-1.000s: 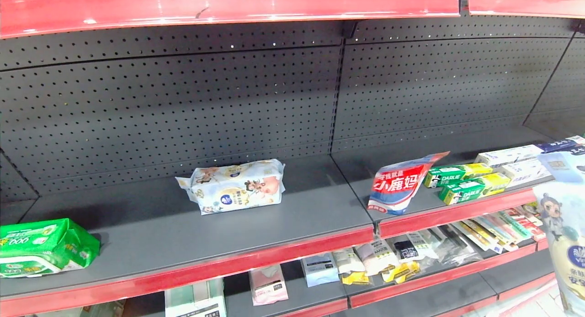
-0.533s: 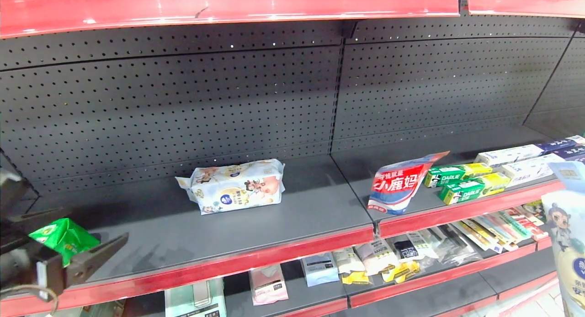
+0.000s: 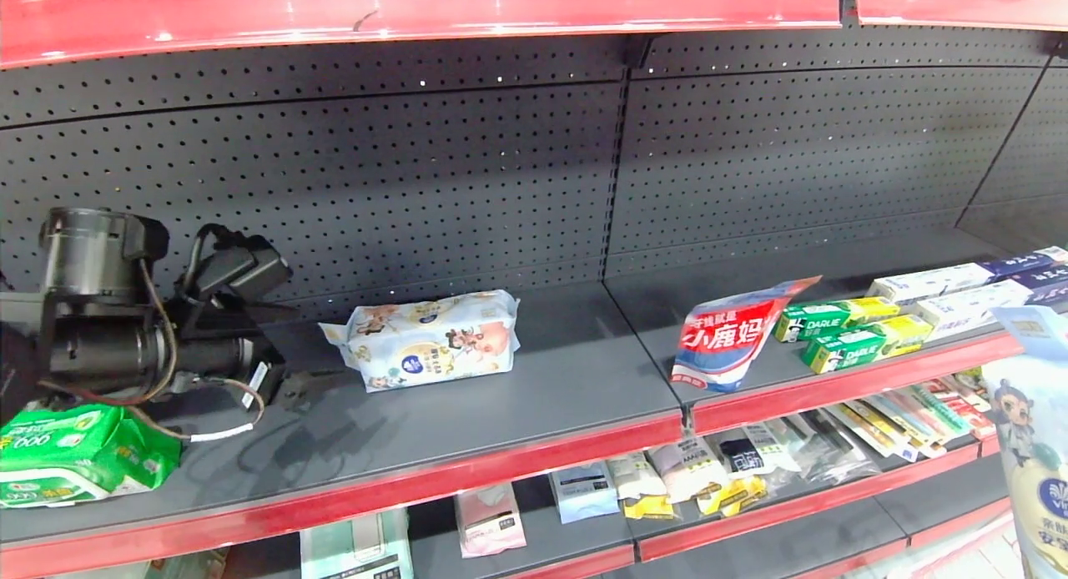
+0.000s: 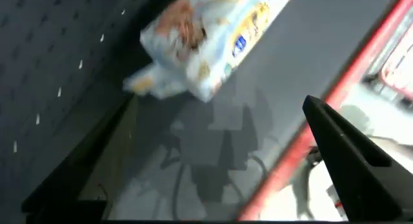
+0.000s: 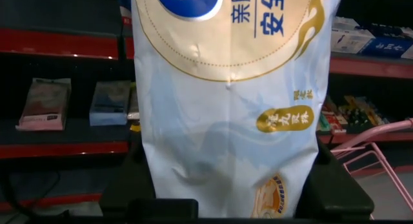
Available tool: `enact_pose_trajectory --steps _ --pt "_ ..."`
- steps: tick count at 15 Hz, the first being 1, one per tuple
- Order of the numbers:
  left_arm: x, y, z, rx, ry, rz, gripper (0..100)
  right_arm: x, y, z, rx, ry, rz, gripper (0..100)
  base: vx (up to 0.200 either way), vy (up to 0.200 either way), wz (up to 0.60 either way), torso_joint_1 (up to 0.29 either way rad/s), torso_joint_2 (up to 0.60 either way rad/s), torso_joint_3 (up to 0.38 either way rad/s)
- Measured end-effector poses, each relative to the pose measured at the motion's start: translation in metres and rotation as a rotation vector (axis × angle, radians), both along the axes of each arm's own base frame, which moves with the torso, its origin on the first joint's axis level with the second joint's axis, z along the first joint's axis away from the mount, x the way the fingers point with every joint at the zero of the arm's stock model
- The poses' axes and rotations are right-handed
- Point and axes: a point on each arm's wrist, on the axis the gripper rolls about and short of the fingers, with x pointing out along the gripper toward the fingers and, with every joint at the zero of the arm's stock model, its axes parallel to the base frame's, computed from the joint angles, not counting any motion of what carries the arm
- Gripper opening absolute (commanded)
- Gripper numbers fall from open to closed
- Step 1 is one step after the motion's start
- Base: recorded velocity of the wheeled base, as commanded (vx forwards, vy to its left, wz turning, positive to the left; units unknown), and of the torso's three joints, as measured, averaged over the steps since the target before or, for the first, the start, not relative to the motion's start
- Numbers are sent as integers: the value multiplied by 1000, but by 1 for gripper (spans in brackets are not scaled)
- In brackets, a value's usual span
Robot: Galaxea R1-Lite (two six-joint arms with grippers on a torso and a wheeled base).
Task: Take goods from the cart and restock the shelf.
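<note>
Shelf (image 3: 467,416) stock, as we count it:
- one white wipes pack (image 3: 430,339)
- one green wipes pack (image 3: 79,454)
- one red-and-white pouch (image 3: 734,337)
- two green toothpaste boxes (image 3: 834,319)

One pale pouch (image 5: 229,101) is clamped upright in the right gripper (image 5: 229,185), in front of the shelf's right end.

Half a second ago the left gripper (image 4: 219,104) sat low before the green pack. It has since moved in over the shelf, level, spread and empty, near the white pack.

Black cabled arm (image 3: 125,345), dark tapered fingers (image 4: 348,159)
</note>
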Motion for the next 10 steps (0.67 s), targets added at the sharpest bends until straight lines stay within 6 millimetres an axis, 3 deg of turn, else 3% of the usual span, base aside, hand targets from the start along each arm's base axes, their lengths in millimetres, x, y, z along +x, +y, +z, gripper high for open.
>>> enact_pose_trajectory --steps 5,10 --pt "48 -4 -20 24 35 -45 100 0 0 -1 0 3 -6 0 0 0 0 0 0 0" --pt "78 -6 -30 57 59 -82 100 0 0 -1 -1 5 -15 0 0 0 0 0 0 0"
